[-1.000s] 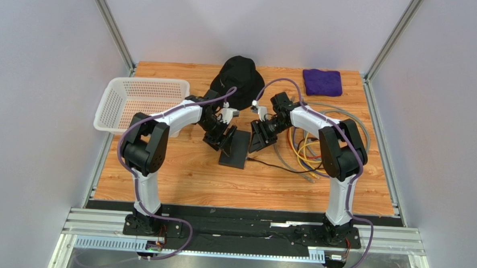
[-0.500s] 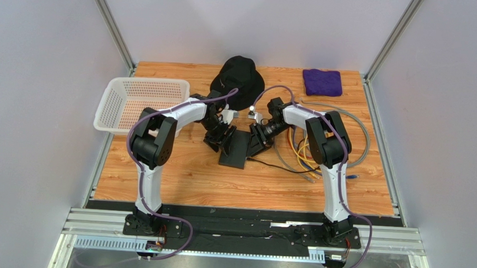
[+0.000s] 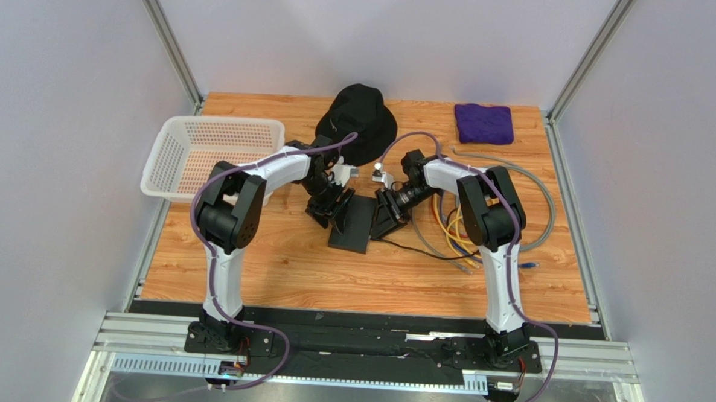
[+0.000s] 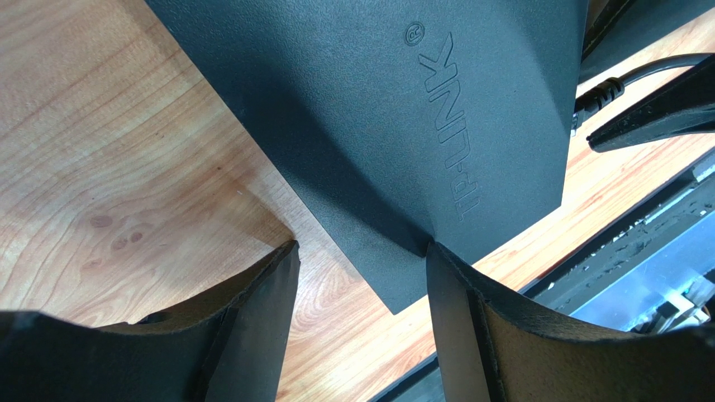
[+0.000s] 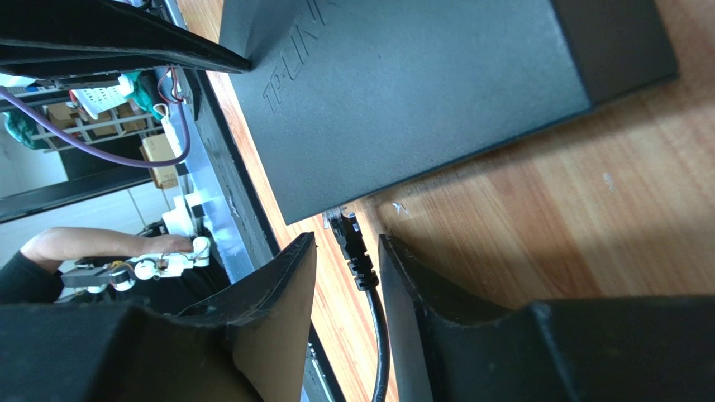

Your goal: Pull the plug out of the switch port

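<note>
Wood makes the orange-brown counter (image 3: 268,270), and near its middle the flat matte-black switch box (image 3: 353,226) lies with raised letters on top. A small black plug (image 5: 346,234) sticks into its right edge. A thin black cable (image 3: 414,251) runs off from the plug to the right.

The right jaws stand one on each side of that plug. They are open, with a little gap on both sides, and are not yet pinching. I think they are set there so one squeeze will catch the plug and a pull along the cable will bring it out.

The left jaws are open too, with a corner of the box between them. One finger seems to touch the box's edge. I guess they are there to stop the box sliding when the plug is pulled.

Just right of the box lies a loose heap of yellow, orange, blue and grey cables (image 3: 465,226). On the left stands a white plastic basket (image 3: 168,161). At the far edge sit a black bucket hat (image 3: 356,110) and a folded purple cloth (image 3: 484,123).

The hole that holds the plug is hidden, so I cannot tell how deep the plug sits or if it has a clip. From above, the right gripper covers the plug.
</note>
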### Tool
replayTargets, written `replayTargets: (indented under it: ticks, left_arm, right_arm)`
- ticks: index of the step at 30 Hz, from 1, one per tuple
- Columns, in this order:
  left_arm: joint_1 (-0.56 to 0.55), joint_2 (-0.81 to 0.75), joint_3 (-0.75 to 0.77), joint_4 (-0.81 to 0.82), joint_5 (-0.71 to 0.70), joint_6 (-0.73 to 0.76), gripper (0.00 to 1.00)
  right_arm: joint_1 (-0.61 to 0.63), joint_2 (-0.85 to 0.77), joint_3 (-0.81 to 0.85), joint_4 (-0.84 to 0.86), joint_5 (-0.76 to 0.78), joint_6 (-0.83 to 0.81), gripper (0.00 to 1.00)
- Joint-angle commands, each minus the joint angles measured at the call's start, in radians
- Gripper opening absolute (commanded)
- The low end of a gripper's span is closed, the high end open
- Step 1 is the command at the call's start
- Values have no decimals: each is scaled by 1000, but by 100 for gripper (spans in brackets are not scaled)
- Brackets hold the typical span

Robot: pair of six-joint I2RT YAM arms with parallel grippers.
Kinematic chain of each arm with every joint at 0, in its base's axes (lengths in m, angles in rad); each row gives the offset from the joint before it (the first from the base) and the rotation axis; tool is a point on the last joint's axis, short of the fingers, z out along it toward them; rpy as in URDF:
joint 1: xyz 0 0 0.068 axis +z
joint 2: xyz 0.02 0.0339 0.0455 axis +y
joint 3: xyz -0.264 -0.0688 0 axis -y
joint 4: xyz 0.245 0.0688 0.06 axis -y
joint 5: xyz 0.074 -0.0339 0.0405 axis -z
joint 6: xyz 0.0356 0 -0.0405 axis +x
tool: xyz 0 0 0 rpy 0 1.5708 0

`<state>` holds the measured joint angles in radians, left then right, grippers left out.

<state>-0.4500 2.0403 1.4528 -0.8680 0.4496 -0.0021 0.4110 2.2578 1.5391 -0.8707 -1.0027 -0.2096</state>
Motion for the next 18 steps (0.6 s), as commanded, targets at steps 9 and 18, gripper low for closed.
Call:
replayTargets:
  ticks: [9,18]
  left_arm:
    - [-6,40,-11,32,-78,19,66]
    - [-7,41,-9,35,-78,17,66]
  right_arm:
    - [28,-1,-62,88,170,27,41]
    - [41,13,-51,87,228,55,40]
